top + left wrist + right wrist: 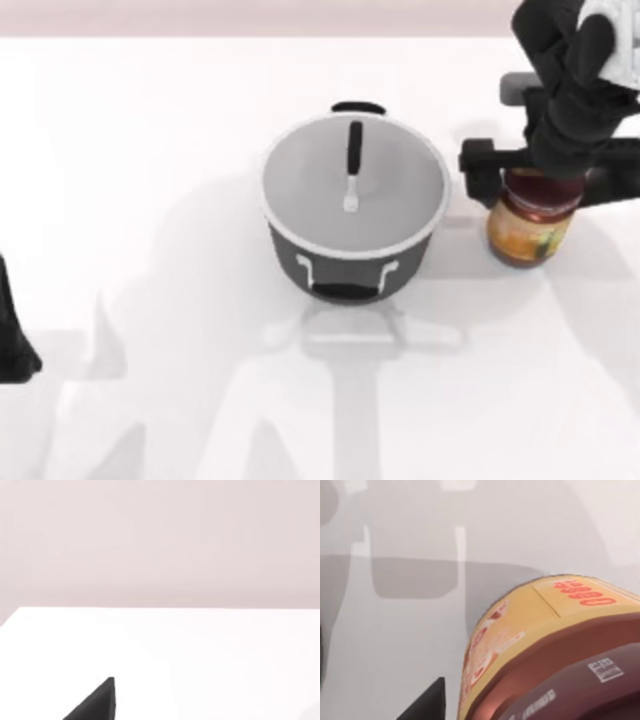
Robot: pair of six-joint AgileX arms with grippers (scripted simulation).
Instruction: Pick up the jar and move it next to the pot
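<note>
Jar [530,228]: one. Small glass jar, amber-orange contents, yellowish label with red print, dark brown round lid mostly hidden under the gripper in the top view. Location: right part of the table [150,150], just right of the pot, apart from it by a narrow gap. Whether its base is on the table or just above it cannot be told.

Handling, as judged: rigid and breakable; glass wall smooth and probably slippery; filled, so moderately heavy for its size. Best hold is at the lid or the neck just under it, where the shape gives the fingers a shoulder; a squeeze on the bare glass risks a slip.

Right gripper [540,172]: one, directly above the jar at lid height, on the right side toward the far edge. Jaws straddle the lid; from the top view they appear to bear on it, but contact is not plainly shown, so a firm hold cannot be confirmed. The right wrist view shows the label and lid very close.

Pot [353,210]: one. Large dark grey cooking pot at table centre, white-rimmed grey lid, black bar lid handle, two black side handles.

Left arm [15,340]: one, parked at the left edge, near side; its fingers are not readable.
</note>
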